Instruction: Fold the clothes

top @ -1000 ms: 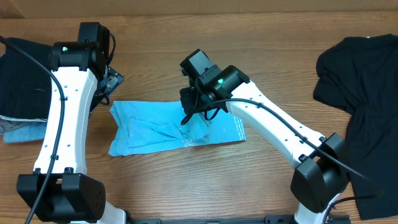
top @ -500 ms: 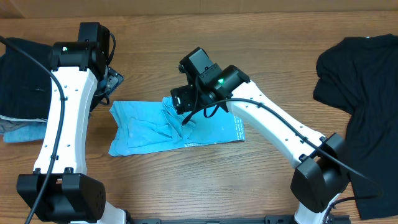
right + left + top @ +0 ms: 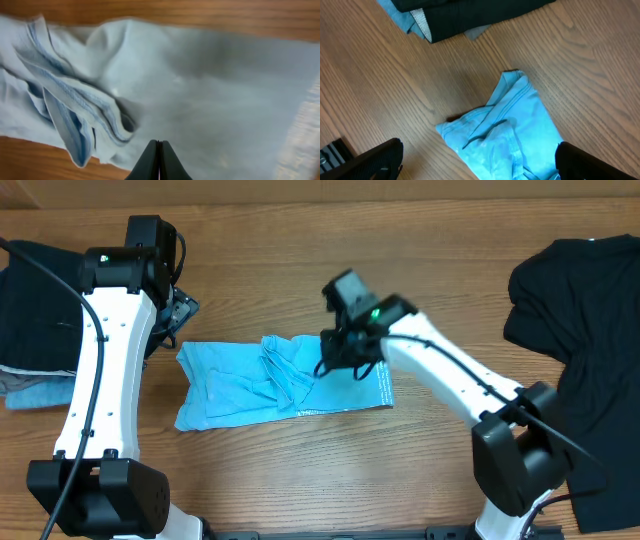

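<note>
At the far left edge of the table [image 3: 300,480] lies a stack of folded dark clothes [image 3: 35,300] with a dull-blue piece at the bottom. Just right of it, the left gripper [image 3: 479,152] hangs over the wood with its 2 fingers [image 3: 370,160] spread wide, holding nothing. Its wrist view shows one corner of the T-shirt [image 3: 235,385] below it.

The light blue T-shirt lies partly folded in the middle of the table as a long strip. Rumpled pleats [image 3: 285,370] are gathered near its center, and white lettering [image 3: 386,385] runs along its right edge.

The right gripper [image 3: 159,150] is over the shirt's right half, its jaws pressed together with no cloth visible between them. Whether its tips touch the fabric cannot be told.

A plain black shirt [image 3: 585,310] lies spread at the far right, well apart from the blue one.
</note>
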Controlling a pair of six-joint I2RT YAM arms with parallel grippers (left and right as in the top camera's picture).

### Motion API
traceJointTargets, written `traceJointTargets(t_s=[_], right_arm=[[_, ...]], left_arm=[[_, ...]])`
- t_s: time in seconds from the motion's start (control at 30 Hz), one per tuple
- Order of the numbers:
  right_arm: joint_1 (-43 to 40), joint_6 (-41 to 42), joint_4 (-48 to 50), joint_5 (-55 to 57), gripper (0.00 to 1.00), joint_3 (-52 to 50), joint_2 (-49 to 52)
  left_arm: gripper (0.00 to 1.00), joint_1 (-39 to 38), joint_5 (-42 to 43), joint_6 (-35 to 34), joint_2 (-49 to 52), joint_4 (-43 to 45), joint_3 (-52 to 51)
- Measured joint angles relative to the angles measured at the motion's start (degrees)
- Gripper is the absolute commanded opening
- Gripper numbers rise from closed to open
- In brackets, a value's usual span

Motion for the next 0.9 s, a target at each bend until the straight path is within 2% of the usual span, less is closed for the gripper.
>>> traceJointTargets(t_s=[0.1,0.27,0.57,0.7,0.9], right_arm=[[2.1,0.0,5.1,-3.0,0.04,-5.0,0.0],[3.2,0.0,6.2,-3.9,0.04,-5.3,0.0],[3.4,2.0,12.8,3.5,0.04,-9.0,0.0],[3.4,3.9,16.7,4.0,0.04,-11.7,0.0],[3.7,4.5,17.1,3.9,0.04,-12.2,0.0]], left_arm=[[1.00,0.0,0.0,0.0,0.0,0.0,0.0],[1.00,0.0,0.0,0.0,0.0,0.0,0.0],[1.00,0.0,0.0,0.0,0.0,0.0,0.0],[1.00,0.0,0.0,0.0,0.0,0.0,0.0],[1.00,0.0,0.0,0.0,0.0,0.0,0.0]])
